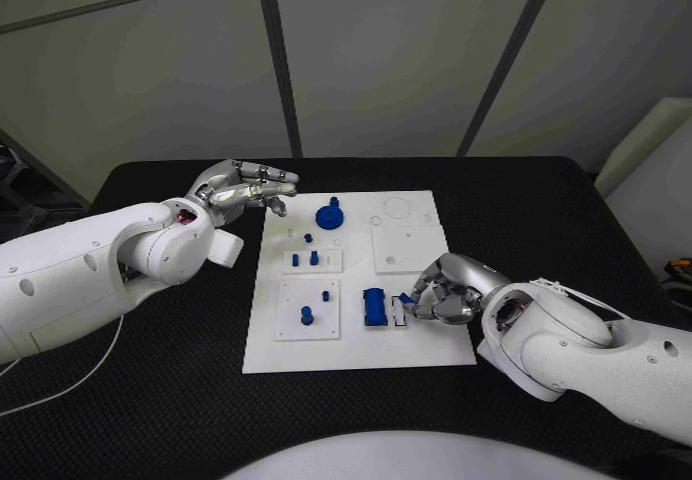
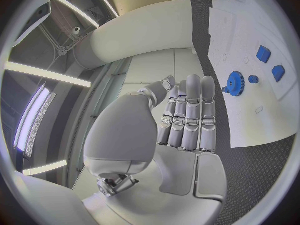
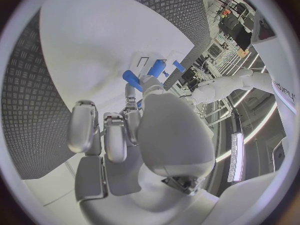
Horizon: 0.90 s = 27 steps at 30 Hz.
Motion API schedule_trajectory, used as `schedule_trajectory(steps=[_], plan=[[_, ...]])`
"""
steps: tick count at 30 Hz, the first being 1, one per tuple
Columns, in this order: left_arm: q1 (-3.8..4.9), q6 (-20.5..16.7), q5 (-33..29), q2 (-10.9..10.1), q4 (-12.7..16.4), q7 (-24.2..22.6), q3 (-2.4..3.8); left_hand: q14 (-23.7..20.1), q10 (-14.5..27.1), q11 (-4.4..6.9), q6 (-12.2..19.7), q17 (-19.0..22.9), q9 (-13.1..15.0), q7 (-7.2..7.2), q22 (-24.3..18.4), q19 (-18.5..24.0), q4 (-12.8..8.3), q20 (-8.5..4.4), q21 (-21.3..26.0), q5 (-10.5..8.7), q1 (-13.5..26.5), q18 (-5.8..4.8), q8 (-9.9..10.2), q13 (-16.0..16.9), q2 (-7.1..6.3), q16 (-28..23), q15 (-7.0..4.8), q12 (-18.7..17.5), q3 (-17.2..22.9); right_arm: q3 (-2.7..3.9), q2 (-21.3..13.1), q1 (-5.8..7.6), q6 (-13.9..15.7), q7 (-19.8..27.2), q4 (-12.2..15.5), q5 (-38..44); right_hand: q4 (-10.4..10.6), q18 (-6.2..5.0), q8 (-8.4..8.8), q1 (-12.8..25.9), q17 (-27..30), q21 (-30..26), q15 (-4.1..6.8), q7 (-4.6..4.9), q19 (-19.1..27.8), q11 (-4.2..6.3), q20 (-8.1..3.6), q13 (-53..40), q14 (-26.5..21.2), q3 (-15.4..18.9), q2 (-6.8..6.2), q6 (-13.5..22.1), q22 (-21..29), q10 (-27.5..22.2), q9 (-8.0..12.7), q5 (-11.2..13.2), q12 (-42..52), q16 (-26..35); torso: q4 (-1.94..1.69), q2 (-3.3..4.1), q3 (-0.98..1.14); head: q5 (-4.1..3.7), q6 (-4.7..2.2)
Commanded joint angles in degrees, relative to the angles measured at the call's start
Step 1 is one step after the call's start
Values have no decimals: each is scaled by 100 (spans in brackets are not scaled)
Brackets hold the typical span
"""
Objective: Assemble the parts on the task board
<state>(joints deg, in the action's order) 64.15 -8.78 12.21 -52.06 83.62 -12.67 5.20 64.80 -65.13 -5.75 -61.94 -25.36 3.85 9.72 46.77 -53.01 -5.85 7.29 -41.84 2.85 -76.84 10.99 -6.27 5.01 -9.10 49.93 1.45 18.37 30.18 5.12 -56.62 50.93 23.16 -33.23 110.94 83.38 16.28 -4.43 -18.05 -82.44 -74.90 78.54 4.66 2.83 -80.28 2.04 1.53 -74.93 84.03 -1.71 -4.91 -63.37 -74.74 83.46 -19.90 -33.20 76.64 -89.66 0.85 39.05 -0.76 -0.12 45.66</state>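
The white task board (image 1: pixel 361 345) lies mid-table. At its far end sits a blue gear (image 1: pixel 330 214), also in the left wrist view (image 2: pixel 235 80). Small blue pegs (image 1: pixel 304 259) stand just nearer, and two more (image 1: pixel 306 315) in the near-left plate. A blue block (image 1: pixel 374 306) stands near the board's middle. My right hand (image 1: pixel 444 290) hovers just right of the block, fingertips pinching a small blue part (image 1: pixel 405 298), which also shows in the right wrist view (image 3: pixel 132 79). My left hand (image 1: pixel 245 187) hangs above the table off the board's far-left corner, fingers curled in together (image 2: pixel 187 120), holding nothing.
A raised white square plate (image 1: pixel 407 248) and some drawn round outlines (image 1: pixel 397 207) take up the board's far right. Black table (image 1: pixel 159 380) surrounds the board, with bare room at the left and at the front.
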Motion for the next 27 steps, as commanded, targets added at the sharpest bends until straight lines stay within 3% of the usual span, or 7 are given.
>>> schedule_trajectory(steps=[1, 5, 9, 27], plan=[[6, 67, -9, 1, 20, -11, 4, -50, 45, 12, 33, 7, -3, 16, 10, 41, -16, 17, 2, 15, 20, -68, 38, -9, 56, 13, 6, -4, -7, 3, 67, 7, -555, -91, -79, -424, 28, 90, -120, 239, -1510, 77, 53, -77, -82, -12, -12, -549, 597, -9, 27, -45, -63, 78, -234, 58, 101, -34, -6, 5, 6, 17, 5], [7, 68, -9, -7, 22, -10, 4, -50, 45, 12, 33, 7, -3, 16, 10, 41, -16, 17, 2, 15, 20, -68, 38, -9, 56, 13, 6, -4, -7, 3, 139, 7, -698, -152, -147, -501, 35, 93, -153, 474, -1510, 93, 67, -92, -96, 6, -24, -596, 597, -24, 43, -87, -86, 115, -274, 35, 159, -34, 4, -1, 4, 22, 7], [7, 68, -9, -9, 27, -9, 4, -50, 47, 12, 33, 8, -3, 16, 12, 42, -15, 17, 2, 14, 22, -67, 38, -9, 59, 16, 6, -2, -8, 2, 207, 8, -655, -235, -208, -534, 38, 94, -177, 852, -1510, 95, 65, -90, -99, 2, -29, -623, 597, 89, 21, -115, -92, 138, -311, -59, 190, -34, 6, 2, 2, 31, 10], [7, 76, -9, -6, 23, -3, 4, -50, 47, 11, 34, 9, -3, 16, 13, 42, -15, 18, 2, 14, 23, -67, 38, -10, 60, 17, 7, -2, -8, 2, 340, 8, -485, -308, -313, -553, 35, 91, -208, 1161, -1510, 86, 73, -102, -92, 11, -35, -663, 597, 264, 51, -134, -87, 160, -367, -20, 231, -34, 9, 0, 9, 35, 4]])
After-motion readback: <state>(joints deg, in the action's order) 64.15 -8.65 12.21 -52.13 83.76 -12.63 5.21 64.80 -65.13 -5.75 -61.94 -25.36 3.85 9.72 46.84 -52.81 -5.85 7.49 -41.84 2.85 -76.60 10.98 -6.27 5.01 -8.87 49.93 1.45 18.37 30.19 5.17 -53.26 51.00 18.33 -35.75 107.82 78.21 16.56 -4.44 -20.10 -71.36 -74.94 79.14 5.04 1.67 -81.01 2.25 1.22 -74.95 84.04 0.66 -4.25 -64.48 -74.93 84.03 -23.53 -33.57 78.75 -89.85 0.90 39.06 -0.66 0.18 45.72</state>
